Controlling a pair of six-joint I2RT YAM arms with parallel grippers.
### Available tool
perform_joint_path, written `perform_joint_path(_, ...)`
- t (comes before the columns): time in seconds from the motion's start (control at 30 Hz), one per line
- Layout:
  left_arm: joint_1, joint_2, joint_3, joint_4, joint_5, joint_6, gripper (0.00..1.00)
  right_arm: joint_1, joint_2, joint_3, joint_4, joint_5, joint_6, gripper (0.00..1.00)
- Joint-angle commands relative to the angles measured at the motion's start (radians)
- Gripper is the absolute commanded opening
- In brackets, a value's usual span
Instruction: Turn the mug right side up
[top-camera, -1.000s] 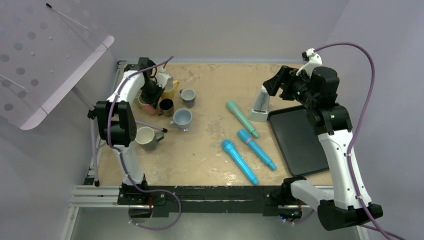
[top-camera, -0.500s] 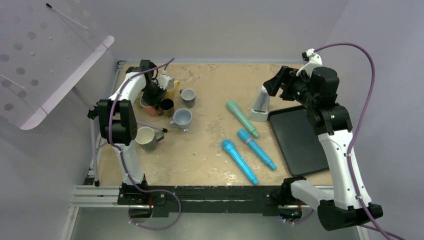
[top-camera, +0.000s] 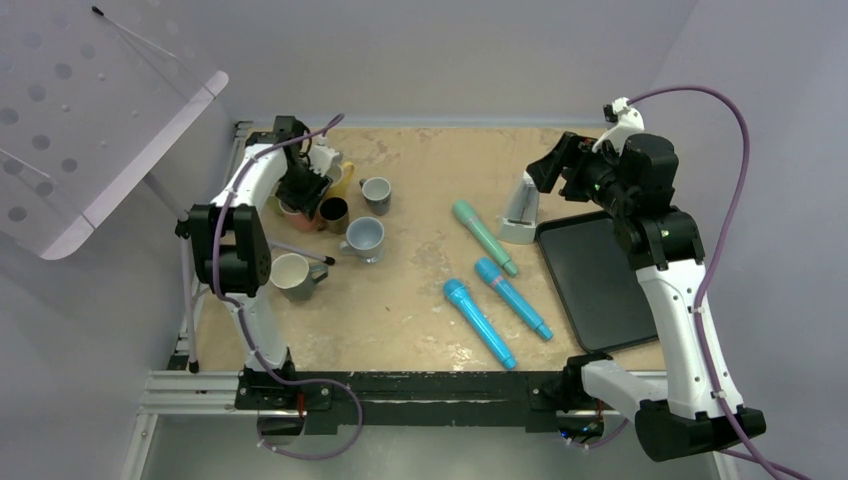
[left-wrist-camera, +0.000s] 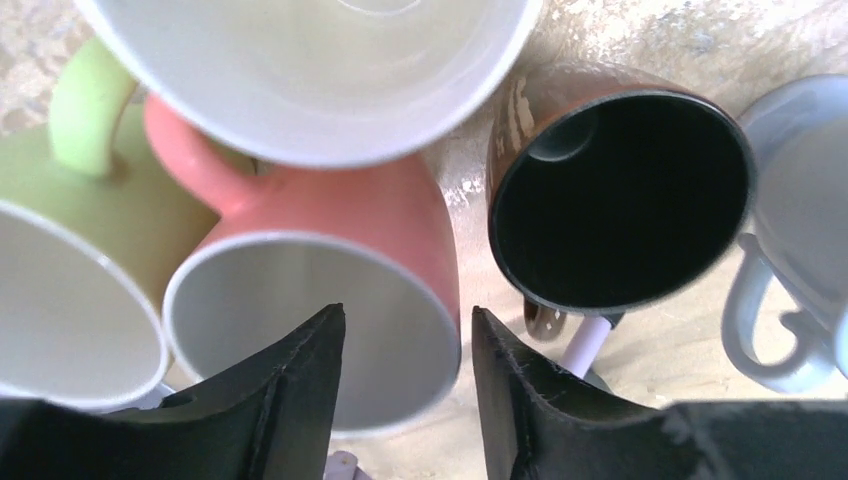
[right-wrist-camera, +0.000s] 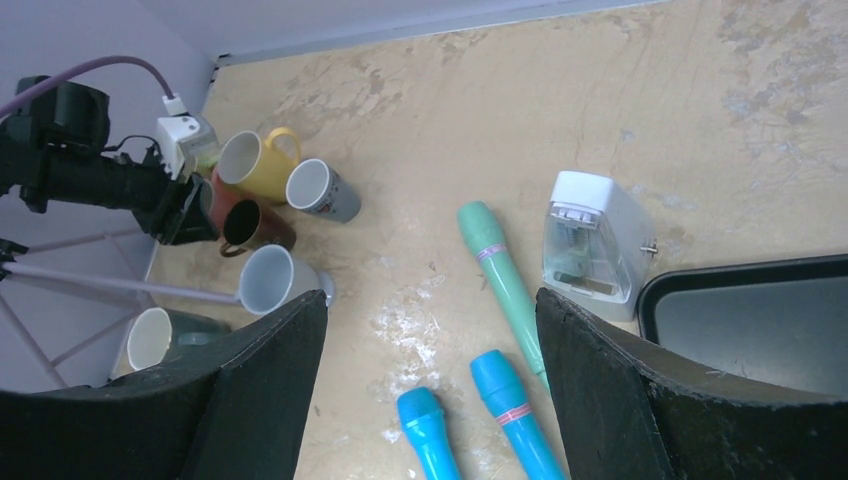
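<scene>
Several mugs cluster at the table's far left, all with their openings showing. In the left wrist view a pink mug (left-wrist-camera: 400, 215) with a white inside sits under my left gripper (left-wrist-camera: 405, 335). The gripper is open. Its left finger is over the mug's mouth and its right finger is outside the rim. A brown mug (left-wrist-camera: 620, 200) stands to the right, a yellow mug (left-wrist-camera: 330, 60) above, a green-yellow mug (left-wrist-camera: 60, 250) to the left. In the top view the left gripper (top-camera: 303, 192) hovers over the pink mug (top-camera: 290, 214). My right gripper (top-camera: 541, 170) is open and empty, high above the table.
A pale blue mug (top-camera: 365, 238), a small grey mug (top-camera: 376, 193) and a grey-green mug (top-camera: 290, 275) stand around the cluster. A green pen-like tube (top-camera: 485, 237) and two blue ones (top-camera: 512, 298) lie mid-table. A metronome and a black tray (top-camera: 600, 285) are at the right.
My left gripper has shifted slightly over the mug cluster and is opening. The right arm has not moved.
</scene>
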Motion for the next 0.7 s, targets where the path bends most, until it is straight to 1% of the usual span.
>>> perform_joint_path(0.0,0.008,-0.117,0.044,-0.036,0.020,-0.014,0.57,-0.001,-0.020,-0.005,-0.002,0.039,-0.023,0.81)
perform_joint_path(0.07,0.009,-0.148,0.065,-0.064,0.056,-0.011,0.59,-0.002,-0.028,-0.008,-0.003,0.088,-0.020,0.81)
perform_joint_path(0.13,0.008,-0.181,0.101,-0.106,0.130,-0.008,0.61,-0.002,-0.054,-0.027,0.029,0.140,-0.012,0.81)
perform_joint_path(0.27,0.006,-0.288,0.130,-0.148,0.222,-0.039,0.65,-0.002,-0.133,-0.115,0.182,0.199,-0.053,0.81)
perform_joint_path(0.37,0.004,-0.419,0.092,-0.129,0.297,-0.073,0.72,-0.003,-0.209,-0.227,0.341,0.266,-0.121,0.82)
perform_joint_path(0.43,0.004,-0.528,0.028,-0.093,0.345,-0.093,0.83,-0.003,-0.266,-0.318,0.449,0.277,-0.159,0.82)
perform_joint_path(0.47,0.003,-0.590,-0.017,-0.072,0.367,-0.099,0.92,-0.002,-0.294,-0.383,0.519,0.275,-0.179,0.82)
perform_joint_path(0.5,0.002,-0.653,-0.068,-0.048,0.382,-0.101,0.99,-0.002,-0.320,-0.437,0.567,0.281,-0.200,0.82)
perform_joint_path(0.57,-0.001,-0.803,-0.181,-0.005,0.379,-0.095,1.00,-0.002,-0.385,-0.543,0.663,0.311,-0.215,0.80)
perform_joint_path(0.6,-0.001,-0.866,-0.263,0.013,0.366,-0.088,1.00,-0.002,-0.411,-0.598,0.703,0.338,-0.206,0.79)
perform_joint_path(0.67,-0.003,-1.002,-0.394,0.085,0.311,-0.096,1.00,-0.003,-0.465,-0.707,0.780,0.390,-0.167,0.79)
